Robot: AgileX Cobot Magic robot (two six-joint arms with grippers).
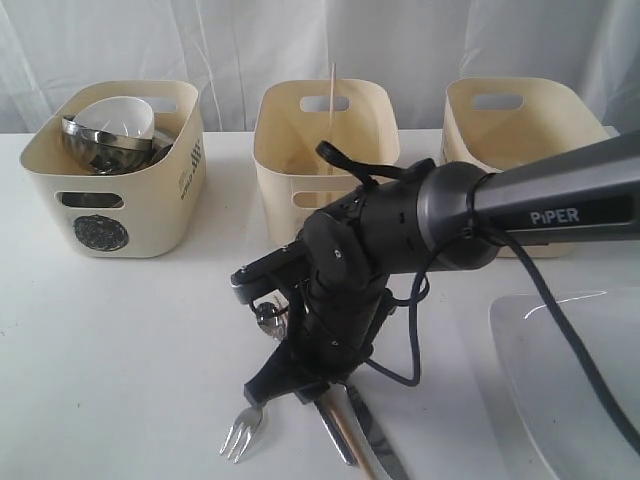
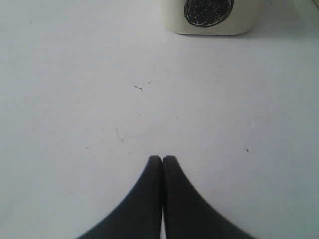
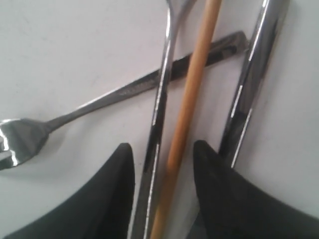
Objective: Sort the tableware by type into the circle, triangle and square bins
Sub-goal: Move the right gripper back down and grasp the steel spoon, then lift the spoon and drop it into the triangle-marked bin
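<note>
My right gripper (image 3: 163, 147) is open, low over a pile of cutlery on the table. Between its fingers lie a wooden chopstick (image 3: 192, 89) and the thin steel spoon handle (image 3: 160, 99), with gaps on both sides. The fork (image 3: 30, 137) crosses under them, and the knife (image 3: 256, 74) lies just outside one finger. In the exterior view the right arm reaches over the fork (image 1: 240, 432) and knife (image 1: 375, 445). My left gripper (image 2: 162, 158) is shut and empty over bare table. The circle bin (image 1: 115, 200) holds a steel bowl (image 1: 100, 145) and a white bowl (image 1: 115, 115).
A second chopstick (image 1: 333, 95) stands in the middle bin (image 1: 325, 125). The third bin (image 1: 520, 125) is at the back right. A large white plate (image 1: 570, 380) lies at the front right, close to the right arm. The circle bin's mark (image 2: 208, 10) faces the left wrist camera.
</note>
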